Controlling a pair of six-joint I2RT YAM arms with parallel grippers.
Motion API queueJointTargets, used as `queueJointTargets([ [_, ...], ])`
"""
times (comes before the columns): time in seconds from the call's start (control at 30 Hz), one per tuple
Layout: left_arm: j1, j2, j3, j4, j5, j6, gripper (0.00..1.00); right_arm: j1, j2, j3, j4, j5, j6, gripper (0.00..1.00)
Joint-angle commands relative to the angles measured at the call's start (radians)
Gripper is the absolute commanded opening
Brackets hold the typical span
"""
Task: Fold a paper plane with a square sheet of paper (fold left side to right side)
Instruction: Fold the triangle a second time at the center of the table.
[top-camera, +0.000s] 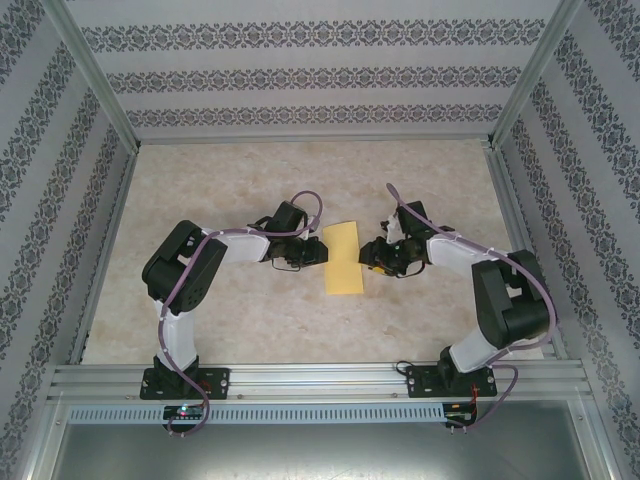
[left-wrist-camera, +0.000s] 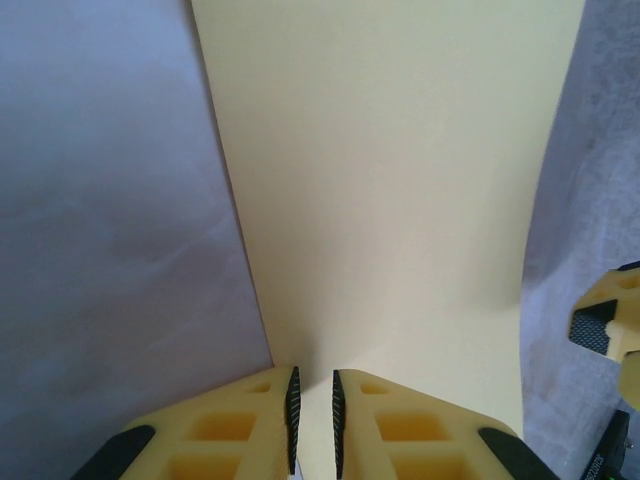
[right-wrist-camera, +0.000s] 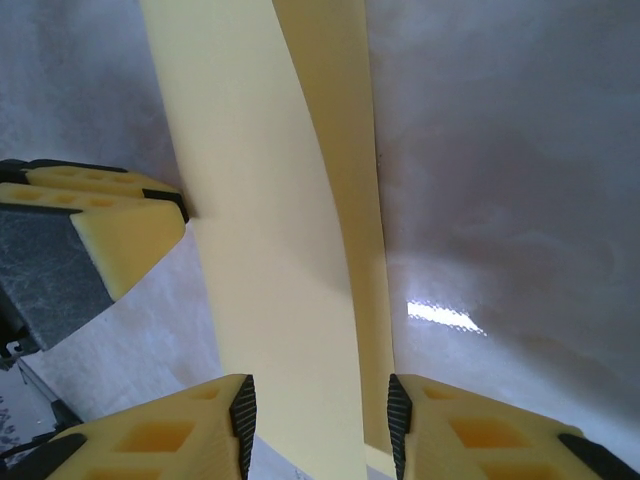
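Paper (top-camera: 343, 258) folded narrow on surface (top-camera: 240, 330) | left end effector (left-wrist-camera: 312, 415) nearly together, pinning its edge | right end effector (right-wrist-camera: 320, 420) apart, straddling raised flap to press crease

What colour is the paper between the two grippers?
Plain pale yellow, no print. The square sheet of paper shows best in the left wrist view.

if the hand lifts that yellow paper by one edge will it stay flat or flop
Probably flop: the square sheet of paper is thin and its upper layer already bows up off the table in the right wrist view. It looks very light, so a nudge from the left hand may slide it across the smooth tabletop instead of creasing it.
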Motion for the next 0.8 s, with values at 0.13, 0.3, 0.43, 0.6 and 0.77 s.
queueJointTargets([
  [0.13,-0.007,0.012,-0.018,-0.016,-0.012,0.013,0.2,0.003,0.077,0.064,0.021,-0.047,0.021,0.42],
  [0.3,-0.007,0.012,-0.014,-0.015,-0.01,0.014,0.21,0.015,0.124,0.085,0.037,-0.054,0.028,0.42],
  [0.43,-0.007,0.012,-0.015,-0.014,-0.01,0.014,0.21,0.017,0.142,0.09,0.051,-0.059,0.029,0.42],
  [0.6,-0.007,0.013,-0.014,-0.013,-0.011,0.014,0.21,0.021,0.172,0.096,0.059,-0.064,0.031,0.42],
  [0.77,-0.007,0.013,-0.014,-0.01,-0.008,0.012,0.2,0.022,0.155,0.1,0.048,-0.03,0.021,0.44],
])
